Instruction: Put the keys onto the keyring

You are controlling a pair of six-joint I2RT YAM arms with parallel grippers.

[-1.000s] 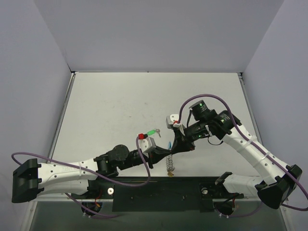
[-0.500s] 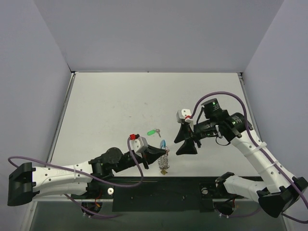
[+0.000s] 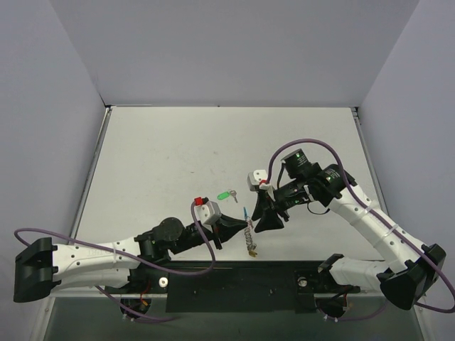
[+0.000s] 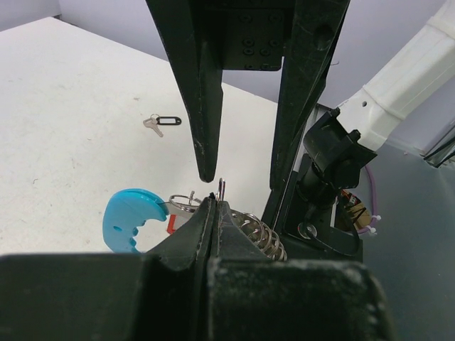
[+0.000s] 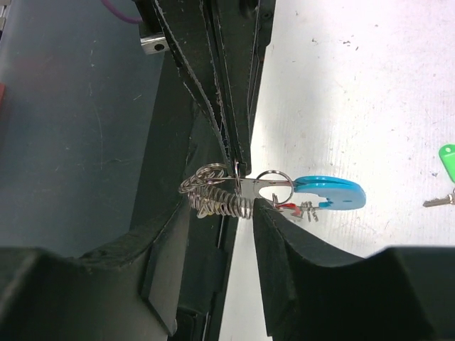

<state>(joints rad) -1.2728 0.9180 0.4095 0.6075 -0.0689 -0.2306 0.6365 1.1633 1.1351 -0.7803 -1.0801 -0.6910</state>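
Note:
My left gripper (image 3: 240,229) is shut on the keyring (image 4: 264,236), a silvery coil held well above the table, with a thin wire pinched at its tip (image 4: 217,202). A blue tag (image 4: 131,217) and a red tag (image 5: 288,207) hang from the keyring's small ring. My right gripper (image 5: 222,217) stands open just right of the coil (image 5: 217,199), and its right finger (image 5: 298,270) touches the coil's end. The green-tagged key (image 3: 227,194) lies on the table beyond the keyring. The black-rimmed key (image 4: 162,122) lies further off and is not visible from the top view.
A dark strip (image 3: 234,284) runs along the table's near edge beneath both arm bases. Purple cables (image 3: 206,249) loop off each arm. Grey walls close in the white table (image 3: 178,149) at the left, back and right.
The right gripper let go of the keyring, backed off to the right with its jaws wide, then came back left towards the coil and narrowed. The left gripper kept its hold, shifting slightly.

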